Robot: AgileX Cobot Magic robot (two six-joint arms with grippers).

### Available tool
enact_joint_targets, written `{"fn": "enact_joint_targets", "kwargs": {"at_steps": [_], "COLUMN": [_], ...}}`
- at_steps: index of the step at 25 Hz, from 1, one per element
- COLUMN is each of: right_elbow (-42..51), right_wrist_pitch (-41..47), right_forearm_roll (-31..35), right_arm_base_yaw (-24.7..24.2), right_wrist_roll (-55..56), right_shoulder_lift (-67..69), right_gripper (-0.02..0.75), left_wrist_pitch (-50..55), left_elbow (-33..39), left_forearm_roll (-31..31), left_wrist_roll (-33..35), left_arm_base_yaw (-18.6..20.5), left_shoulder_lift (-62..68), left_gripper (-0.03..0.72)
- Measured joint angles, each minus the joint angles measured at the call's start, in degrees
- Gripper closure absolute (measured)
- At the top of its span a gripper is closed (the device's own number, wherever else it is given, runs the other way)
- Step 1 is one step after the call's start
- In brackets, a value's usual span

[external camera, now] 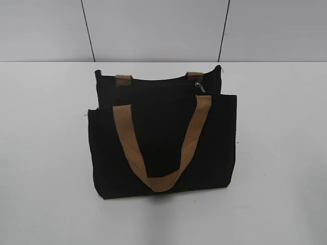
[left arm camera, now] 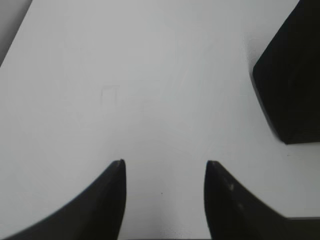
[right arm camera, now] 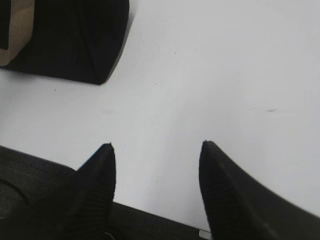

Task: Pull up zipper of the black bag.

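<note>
1. Exterior view: you have the black bag (external camera: 162, 145) upright at frame centre on the white table (external camera: 46, 153); the zipper (external camera: 200, 87) slider glints silver at the upper right of the bag's mouth, beside a tan handle (external camera: 158, 148).
2. Left wrist view: left gripper (left arm camera: 165, 165) is spread wide and empty over bare table, bag corner at right edge.
3. Right wrist view: right gripper (right arm camera: 156, 146) is likewise spread and empty, bag at upper left.
4. Risk: pull tab is tiny; you could pinch the strap or fabric instead.
5. Risk: unbraced bag may tip or slide when you pull.
</note>
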Motion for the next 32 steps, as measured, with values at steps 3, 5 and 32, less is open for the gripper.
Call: {"fn": "enact_joint_targets", "kwargs": {"at_steps": [3, 5, 32], "right_elbow": [0.7, 1.33, 1.48], "right_wrist_pitch": [2.09, 3.14, 3.79], "right_forearm_roll": [0.04, 0.06, -0.43], "right_arm_base_yaw": [0.0, 0.0, 0.0], "right_wrist_roll": [0.0, 0.18, -0.99], "right_shoulder_lift": [-4.56, -6.96, -13.7], "right_gripper": [0.322, 0.323, 0.335], "left_wrist_pitch": [0.43, 0.55, 0.02], "left_elbow": [0.0, 0.0, 0.0], "left_forearm_roll": [-0.39, -0.71, 2.39], "left_wrist_roll": [-0.49, -0.58, -7.1], "left_arm_base_yaw": [-0.64, -2.11, -8.87], "left_shoulder_lift": [-3.28, -3.94, -4.23], "left_gripper": [0.307, 0.307, 0.136]}}
